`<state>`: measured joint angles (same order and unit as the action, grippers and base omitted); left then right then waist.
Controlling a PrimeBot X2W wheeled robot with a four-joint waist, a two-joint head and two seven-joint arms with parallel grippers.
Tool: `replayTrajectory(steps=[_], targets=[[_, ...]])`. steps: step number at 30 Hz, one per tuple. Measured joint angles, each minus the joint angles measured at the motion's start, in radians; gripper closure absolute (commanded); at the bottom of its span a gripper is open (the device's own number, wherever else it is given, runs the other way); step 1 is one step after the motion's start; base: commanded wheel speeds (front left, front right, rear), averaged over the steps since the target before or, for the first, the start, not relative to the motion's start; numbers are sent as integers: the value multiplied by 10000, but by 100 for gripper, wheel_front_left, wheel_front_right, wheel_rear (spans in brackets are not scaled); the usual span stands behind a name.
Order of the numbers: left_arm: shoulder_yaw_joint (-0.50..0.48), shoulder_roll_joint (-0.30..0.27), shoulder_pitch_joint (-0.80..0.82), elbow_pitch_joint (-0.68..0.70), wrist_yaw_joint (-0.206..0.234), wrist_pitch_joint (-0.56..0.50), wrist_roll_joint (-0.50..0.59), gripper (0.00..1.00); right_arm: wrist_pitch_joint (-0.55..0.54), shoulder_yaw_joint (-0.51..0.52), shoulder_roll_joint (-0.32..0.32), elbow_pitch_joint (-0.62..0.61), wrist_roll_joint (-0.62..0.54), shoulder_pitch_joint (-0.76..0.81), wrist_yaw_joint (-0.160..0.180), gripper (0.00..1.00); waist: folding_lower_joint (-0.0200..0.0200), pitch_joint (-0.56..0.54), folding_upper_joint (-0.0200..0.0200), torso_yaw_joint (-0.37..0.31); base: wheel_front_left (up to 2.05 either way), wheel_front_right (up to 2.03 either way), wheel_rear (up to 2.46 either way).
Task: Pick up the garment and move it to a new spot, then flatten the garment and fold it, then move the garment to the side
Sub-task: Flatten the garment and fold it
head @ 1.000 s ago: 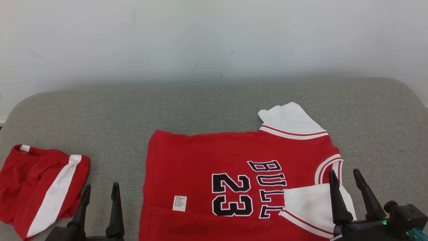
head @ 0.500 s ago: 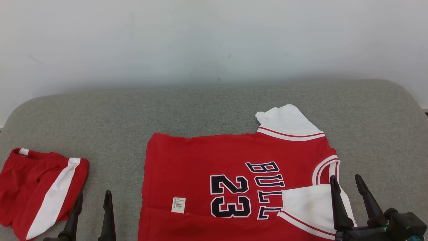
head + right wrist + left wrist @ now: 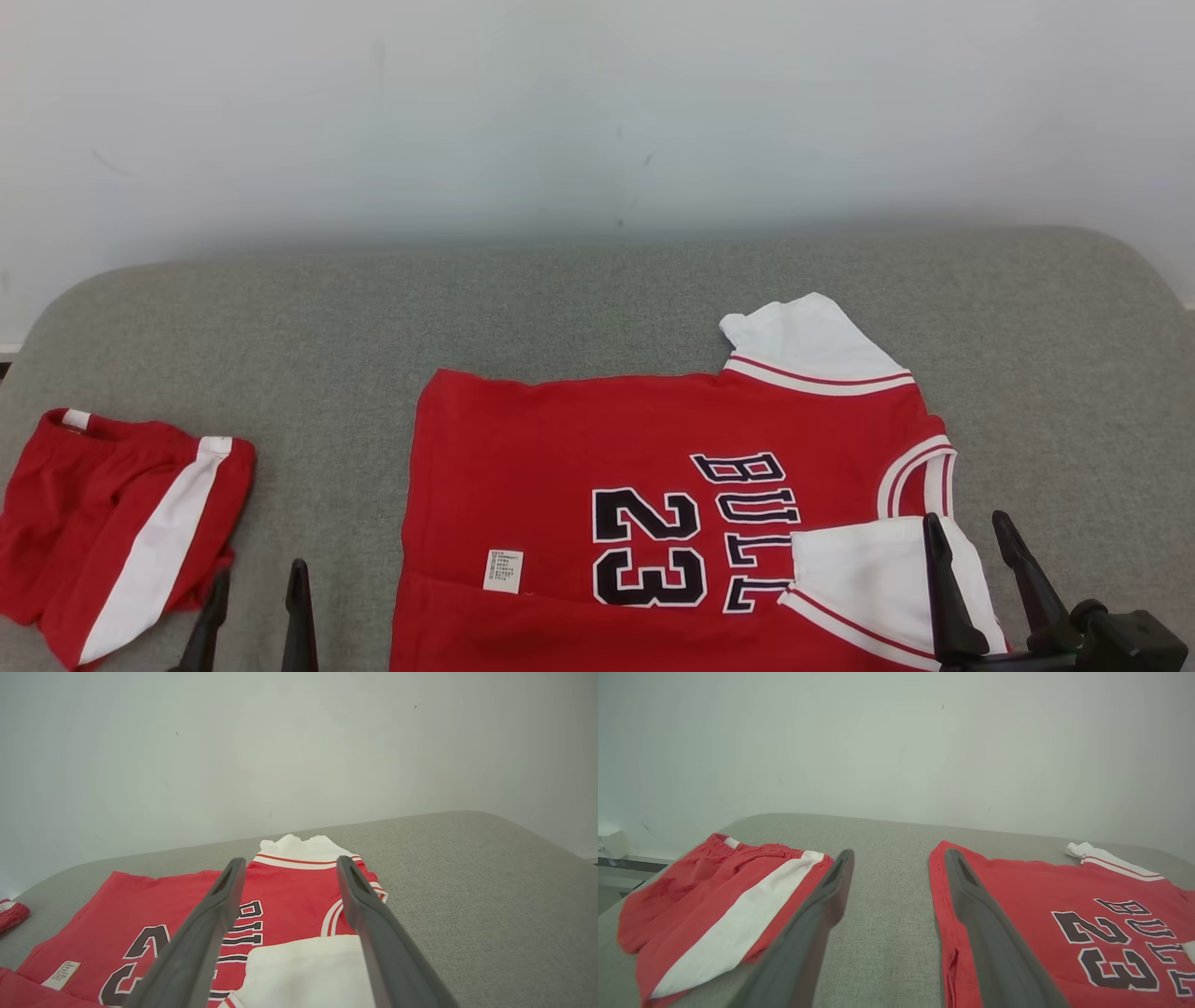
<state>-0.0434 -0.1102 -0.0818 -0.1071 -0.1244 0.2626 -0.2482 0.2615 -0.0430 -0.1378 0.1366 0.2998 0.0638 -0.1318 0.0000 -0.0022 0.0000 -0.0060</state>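
Here, the red number 23 jersey (image 3: 560, 448) is lying spread flat on the grey cushion (image 3: 597, 289), printed side up. Its near sleeve (image 3: 859, 569) is lying folded in over the lettering, and its far sleeve (image 3: 812, 341) is pointing toward the wall (image 3: 597, 112). The right gripper (image 3: 966, 519) is hanging over that folded sleeve, fingers spread and empty. The left gripper (image 3: 260, 571) is gaping too with nothing in it, sitting over bare cushion between the jersey's hem and the red-and-white shorts (image 3: 121, 523).

We found the red jersey (image 3: 560, 448) spread flat on the grey cushion (image 3: 560, 299), number 23 sideways, near white sleeve (image 3: 859, 560) folded inward, far sleeve (image 3: 812, 341) extended.
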Motion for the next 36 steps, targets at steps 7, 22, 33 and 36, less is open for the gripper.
replayTrajectory(steps=[7,22,33,36], targets=[[389,-483,868,-874,-10,-196,-236,0,-284,35,-265,539,305,-844,0,0,1,207,0,-51,0,0,0],[2796,-2395,5750,-2261,-71,-2894,-2414,0,-2347,-884,-1808,3264,1062,-5726,-2,0,2,1885,2,-124,0,0,0],[4957,-2757,8843,-3939,-73,-4255,-3843,0,-2708,-1998,-2215,5935,1289,-8953,0,0,4,3451,2,-41,0,0,0],[5563,-2765,9388,-4245,-73,-4604,-4245,0,-2778,-2345,-2219,6604,1300,-9685,-2,0,4,3816,3,11,0,0,0]])
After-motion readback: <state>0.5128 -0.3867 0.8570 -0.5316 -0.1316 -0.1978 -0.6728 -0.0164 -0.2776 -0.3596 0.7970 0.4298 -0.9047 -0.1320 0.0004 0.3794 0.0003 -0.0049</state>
